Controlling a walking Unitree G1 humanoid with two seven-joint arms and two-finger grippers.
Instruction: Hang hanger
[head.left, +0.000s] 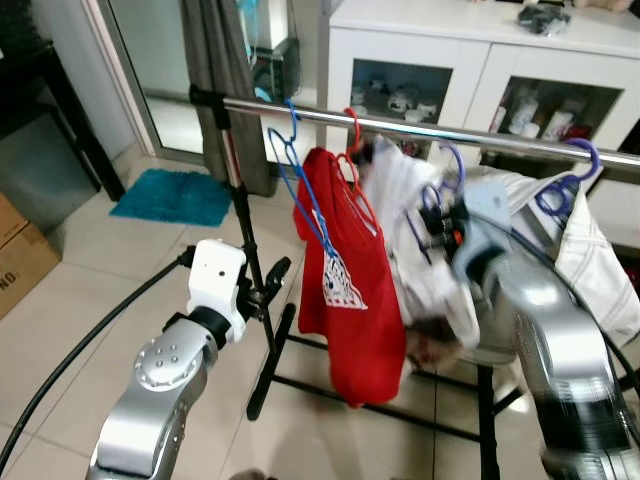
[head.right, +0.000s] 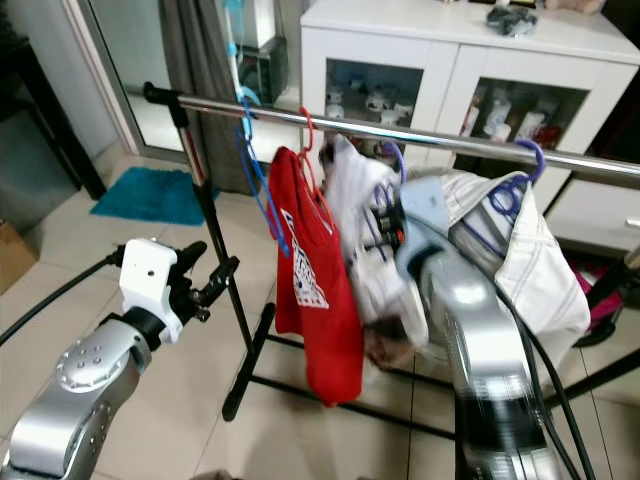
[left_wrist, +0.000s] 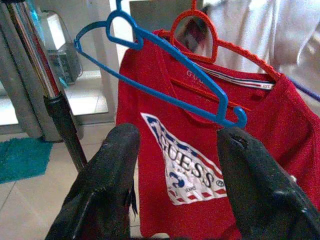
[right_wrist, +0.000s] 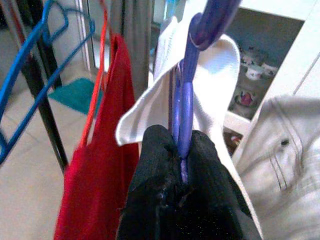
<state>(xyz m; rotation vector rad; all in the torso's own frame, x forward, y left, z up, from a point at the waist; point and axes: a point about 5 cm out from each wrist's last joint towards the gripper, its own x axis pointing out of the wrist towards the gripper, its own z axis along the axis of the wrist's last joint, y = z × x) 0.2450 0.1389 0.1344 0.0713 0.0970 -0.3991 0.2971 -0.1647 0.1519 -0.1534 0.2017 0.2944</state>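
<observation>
Hanger (right_wrist: 184, 95), purple and carrying a white shirt (head.left: 405, 215), sits just under the metal rail (head.left: 420, 128), clamped between the right end effector's (right_wrist: 181, 150) fingers. Beside it hang a red T-shirt (head.left: 345, 290) and an empty blue hanger (left_wrist: 165, 75). Left end effector (left_wrist: 175, 170) hovers near them, fingers apart.

A teal shaggy floor mat (head.left: 172, 196) is seen at 10 o'clock; a white glass-fronted cabinet (head.left: 470, 60) at 1 o'clock.
</observation>
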